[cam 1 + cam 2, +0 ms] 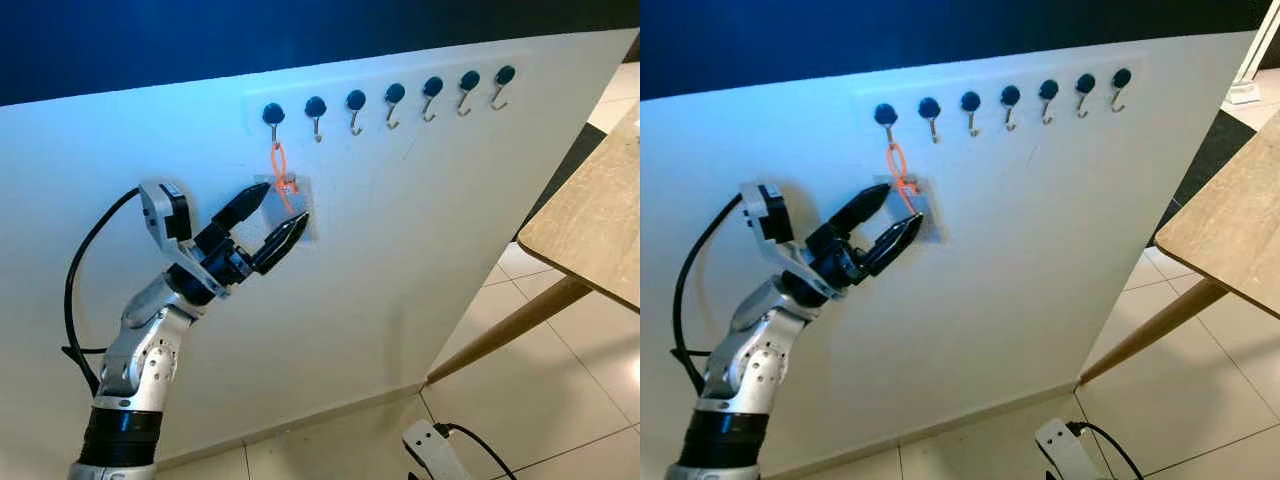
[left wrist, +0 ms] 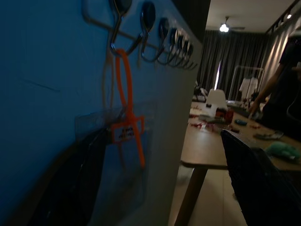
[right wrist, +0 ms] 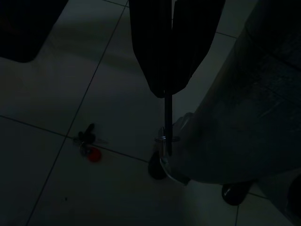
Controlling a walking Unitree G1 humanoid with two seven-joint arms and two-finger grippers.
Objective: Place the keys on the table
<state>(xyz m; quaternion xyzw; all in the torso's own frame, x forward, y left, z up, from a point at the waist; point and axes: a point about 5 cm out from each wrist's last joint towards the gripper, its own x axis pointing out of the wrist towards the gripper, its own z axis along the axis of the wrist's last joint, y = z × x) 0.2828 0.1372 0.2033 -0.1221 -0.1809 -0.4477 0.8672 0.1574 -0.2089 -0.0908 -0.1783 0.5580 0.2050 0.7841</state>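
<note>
At wall hooks (image 1: 395,96), left gripper (image 1: 279,221) spread apart beside hanging keys (image 1: 285,185).

Both eye views are bright and sharp, with a cool bluish cast over the white panel (image 1: 420,230) that grows stronger toward its left side. The raised arm throws only a faint, soft shadow on it. The left wrist view is dim and blue-tinted; the orange tie (image 2: 126,113) close by is soft, and a ceiling lamp (image 2: 224,28) glows far off as a small glare spot. The right wrist view is very dark, underexposed, with floor tiles (image 3: 56,94) barely legible and murky shapes at its edges
</note>
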